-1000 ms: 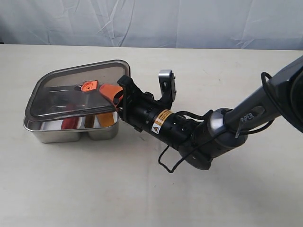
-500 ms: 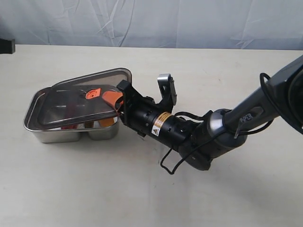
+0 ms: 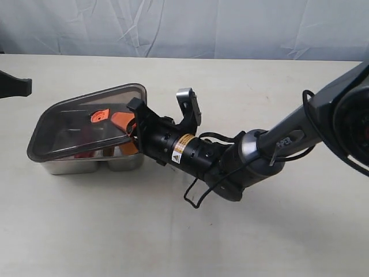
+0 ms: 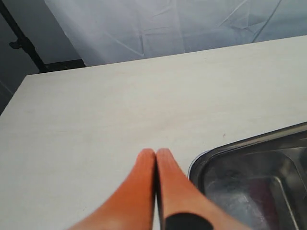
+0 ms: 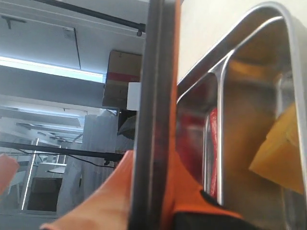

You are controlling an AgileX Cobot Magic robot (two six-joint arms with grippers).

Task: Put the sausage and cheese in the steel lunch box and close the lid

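Observation:
The steel lunch box (image 3: 86, 164) stands on the table at the left. Inside it the red sausage (image 5: 212, 143) lies in one compartment and the yellow cheese (image 5: 283, 155) in the other, beyond the divider. The dark translucent lid (image 3: 81, 124), with its orange valve (image 3: 98, 117), hangs tilted over the box, its left edge low and its right edge raised. My right gripper (image 3: 130, 123) is shut on that raised edge, and the lid (image 5: 154, 110) shows edge-on between its orange fingers (image 5: 120, 182). My left gripper (image 4: 156, 153) is shut and holds nothing, just off the box's corner (image 4: 249, 177).
A dark part of the left arm (image 3: 14, 86) pokes in at the left edge of the exterior view. The right arm (image 3: 230, 161) stretches low across the table's middle. A pale curtain hangs behind the table's far edge.
The right gripper has carried the lid to the left and down, so its left edge now hangs lower over the box. A part of the left arm has come in at the left edge.

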